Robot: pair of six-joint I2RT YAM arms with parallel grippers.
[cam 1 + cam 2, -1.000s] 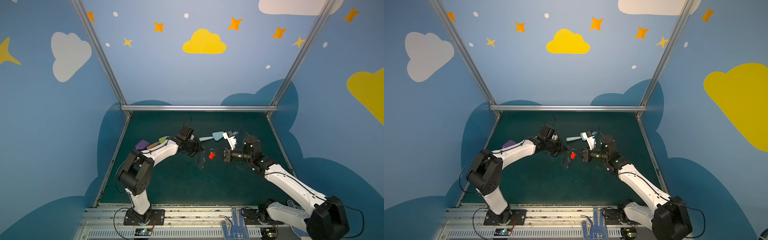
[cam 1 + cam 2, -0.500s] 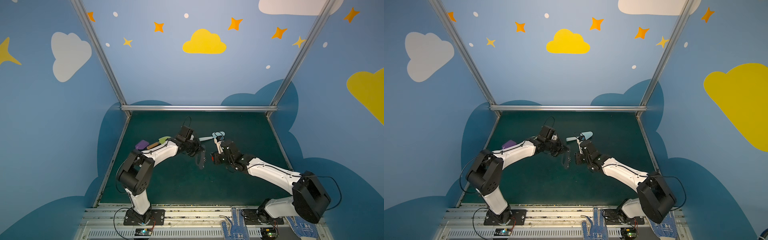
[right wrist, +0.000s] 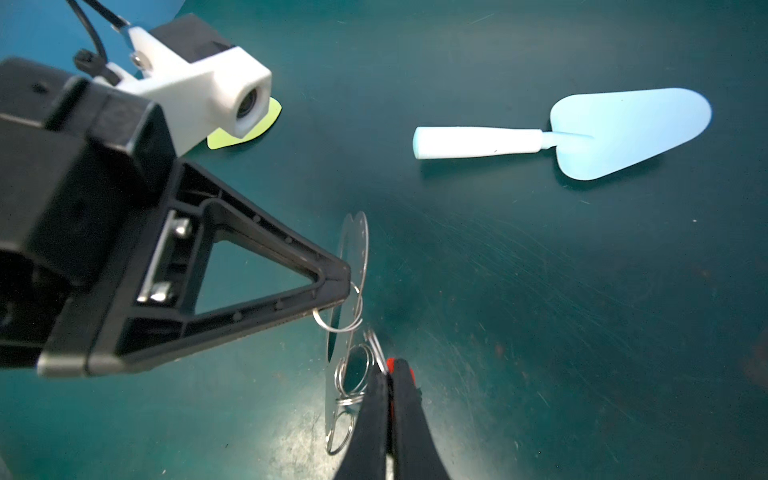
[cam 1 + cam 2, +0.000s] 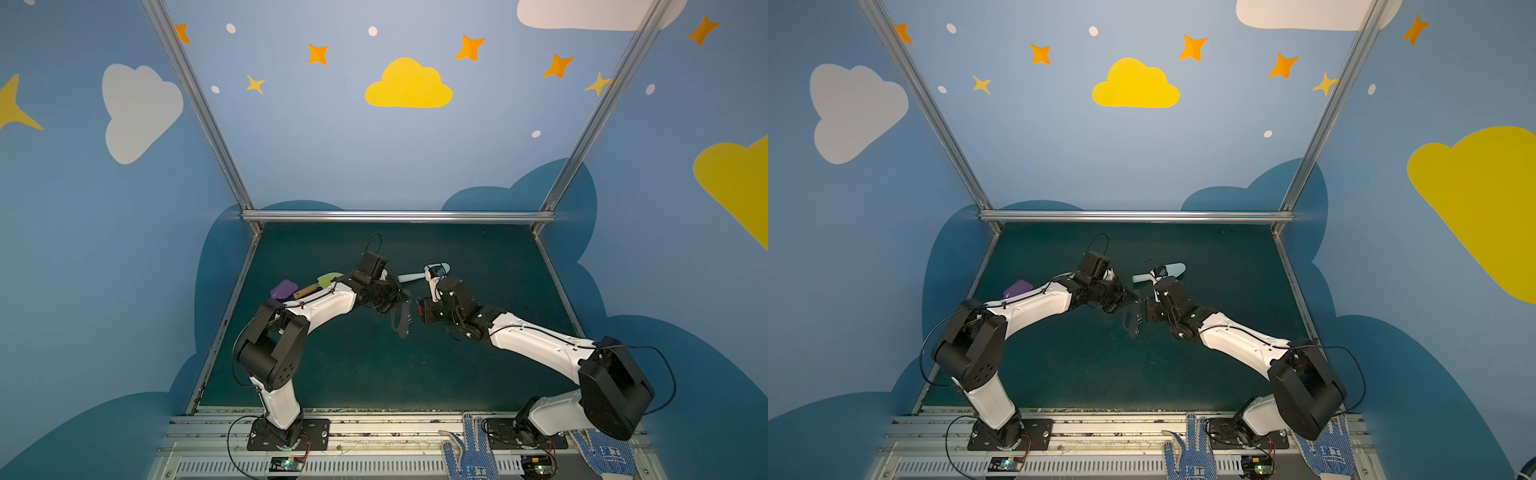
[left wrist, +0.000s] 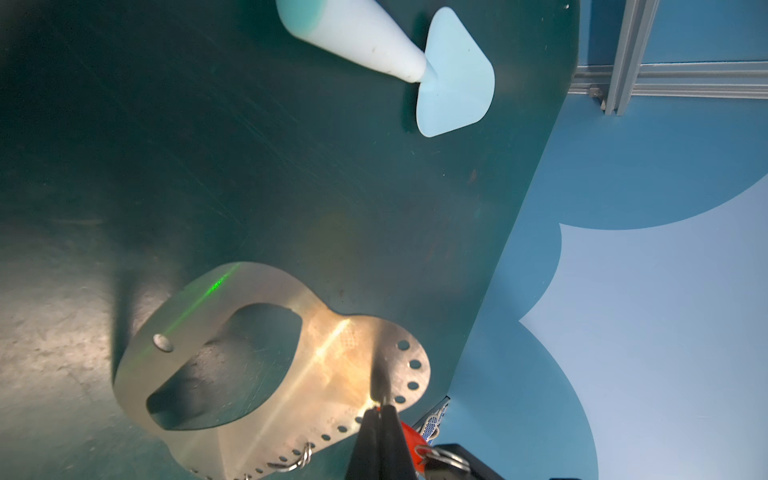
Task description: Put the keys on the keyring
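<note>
Keyring (image 5: 332, 374) is pinched at its holed edge by the left gripper (image 5: 379, 411), fingers pressed together; the plate is held mid-table between both arms. Keys (image 5: 409, 436) are clamped in the right gripper (image 3: 390, 376), red tag just beside the plate's small rings; contact cannot be told. Blue shovel (image 3: 623, 129) is seen lying beyond.

Dark teal-green across the table (image 4: 374, 365), scuffed paler in patches. Silvery grey on the keyring (image 5: 340, 374), with a warm gold glare and a thin green streak. Bright red on the tag of the keys (image 5: 409, 436). Elsewhere a pale blue shovel (image 3: 623, 129), a lime-green shovel (image 4: 329, 279) and a purple shovel (image 4: 284, 289). Blue on the walls (image 4: 374, 166), patterned with yellow and white clouds and orange stars.
</note>
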